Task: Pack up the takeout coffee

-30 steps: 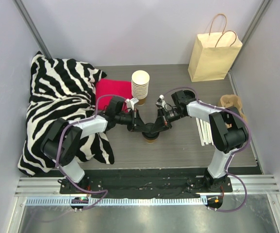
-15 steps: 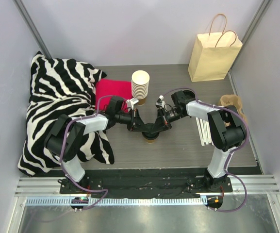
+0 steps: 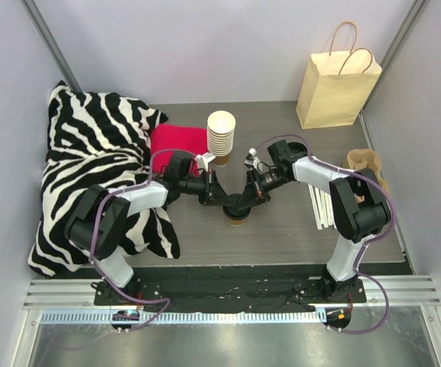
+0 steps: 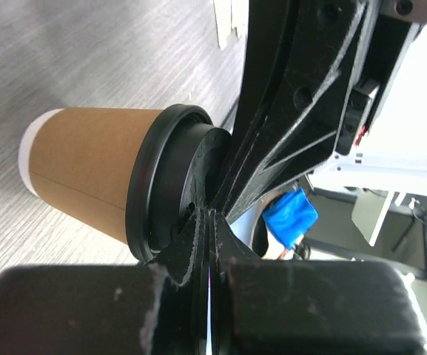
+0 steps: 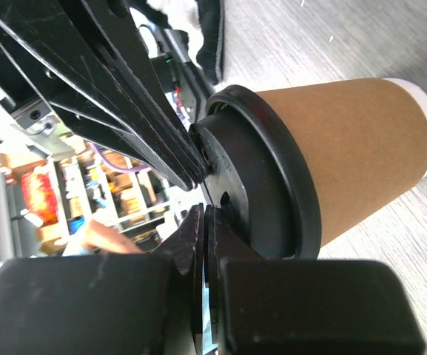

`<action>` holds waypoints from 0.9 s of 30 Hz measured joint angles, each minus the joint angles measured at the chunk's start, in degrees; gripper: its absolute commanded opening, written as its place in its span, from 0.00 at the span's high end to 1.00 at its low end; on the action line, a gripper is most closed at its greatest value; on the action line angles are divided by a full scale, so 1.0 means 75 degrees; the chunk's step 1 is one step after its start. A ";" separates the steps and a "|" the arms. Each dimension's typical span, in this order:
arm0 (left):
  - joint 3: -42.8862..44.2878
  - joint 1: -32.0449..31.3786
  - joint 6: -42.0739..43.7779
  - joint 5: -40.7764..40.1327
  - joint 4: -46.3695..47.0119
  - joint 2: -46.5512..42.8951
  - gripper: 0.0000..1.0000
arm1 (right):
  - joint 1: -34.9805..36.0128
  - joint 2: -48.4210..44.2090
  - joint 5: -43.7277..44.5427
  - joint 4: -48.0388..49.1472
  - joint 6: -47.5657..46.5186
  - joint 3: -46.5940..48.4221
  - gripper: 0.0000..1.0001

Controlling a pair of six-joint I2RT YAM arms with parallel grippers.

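Note:
The takeout coffee (image 3: 238, 216), a brown paper cup (image 4: 87, 166) with a black lid (image 4: 170, 188), stands upright mid-table. Both grippers meet above it, one from each side. My left gripper (image 3: 224, 200) is shut with nothing between its jaws, and its tip (image 4: 212, 216) rests against the lid's top. My right gripper (image 3: 251, 199) is also shut and empty, its tip (image 5: 207, 216) touching the lid (image 5: 269, 177) from the other side. The cup's wall (image 5: 354, 144) is free of both grippers. Each wrist view shows the other arm's fingers (image 4: 294, 111) crossing just over the lid.
A tan paper bag (image 3: 335, 88) with handles stands at the back right. A stack of cream cups (image 3: 221, 134) rises just behind the grippers, beside a red cloth (image 3: 176, 141). A zebra pillow (image 3: 98, 168) fills the left side. White sticks (image 3: 323, 206) and a cardboard carrier (image 3: 365, 164) lie right.
Both arms have barely moved. The closed tips stay at the lid and the cup has not moved.

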 measured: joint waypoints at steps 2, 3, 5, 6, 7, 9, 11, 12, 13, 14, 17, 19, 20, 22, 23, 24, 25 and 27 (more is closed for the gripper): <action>-0.0058 -0.0003 0.0009 -0.0216 -0.0020 -0.0163 1.00 | 0.0023 -0.0152 0.0210 -0.0015 0.0012 0.0012 0.99; -0.0090 -0.0009 0.0006 -0.0286 -0.0020 -0.0224 1.00 | 0.0026 -0.0216 0.0271 -0.0023 0.0020 0.0012 0.99; -0.0192 -0.0052 -0.0009 -0.0420 -0.0023 -0.0379 1.00 | 0.0038 -0.0379 0.0353 -0.0041 0.0055 0.0012 0.99; -0.0248 -0.0073 -0.0026 -0.0455 -0.0023 -0.0458 1.00 | 0.0038 -0.0472 0.0373 -0.0047 0.0082 0.0012 0.99; -0.0309 -0.0114 -0.0041 -0.0493 -0.0015 -0.0539 1.00 | 0.0038 -0.0577 0.0385 -0.0050 0.0114 0.0012 0.99; -0.0388 -0.0221 -0.0122 -0.0516 0.0017 -0.0629 1.00 | 0.0050 -0.0726 0.0385 -0.0047 0.0166 0.0009 0.99; -0.0455 -0.0370 -0.0207 -0.0557 0.0114 -0.0650 1.00 | 0.0055 -0.0848 0.0382 -0.0026 0.0198 -0.0020 0.99; -0.0481 -0.0443 -0.0242 -0.0571 0.0154 -0.0650 1.00 | 0.0058 -0.0880 0.0382 -0.0017 0.0210 -0.0055 0.99; -0.0501 -0.0475 -0.0306 -0.0586 0.0201 -0.0650 1.00 | 0.0067 -0.0895 0.0385 -0.0020 0.0210 -0.0111 0.99; -0.0507 -0.0551 -0.0373 -0.0595 0.0265 -0.0644 1.00 | 0.0076 -0.0895 0.0385 0.0000 0.0204 -0.0192 0.99; -0.0507 -0.0644 -0.0434 -0.0621 0.0437 -0.0568 1.00 | 0.0093 -0.0892 0.0399 -0.0023 0.0184 -0.0513 0.99; -0.0507 -0.0664 -0.0522 -0.0554 0.0516 -0.0399 1.00 | 0.0093 -0.0857 0.0417 -0.0070 0.0157 -0.0592 0.99; -0.0507 -0.0664 -0.0577 -0.0481 0.0583 -0.0338 1.00 | 0.0087 -0.0822 0.0402 -0.0073 0.0149 -0.0592 0.99; -0.0513 -0.0647 -0.0621 -0.0353 0.0717 -0.0251 1.00 | 0.0064 -0.0746 0.0338 -0.0055 0.0122 -0.0592 0.99; -0.0530 -0.0627 -0.0638 -0.0300 0.0799 -0.0216 1.00 | 0.0064 -0.0714 0.0347 -0.0058 0.0099 -0.0592 0.99; -0.0551 -0.0603 -0.0659 -0.0274 0.0868 -0.0192 1.00 | 0.0058 -0.0662 0.0303 -0.0093 0.0099 -0.0592 0.99; -0.0568 -0.0577 -0.0682 -0.0233 0.0947 -0.0166 1.00 | 0.0061 -0.0618 0.0251 -0.0102 0.0099 -0.0592 0.99; -0.0597 -0.0510 -0.0769 -0.0131 0.1142 -0.0067 1.00 | 0.0073 -0.0565 0.0192 -0.0108 0.0105 -0.0592 0.99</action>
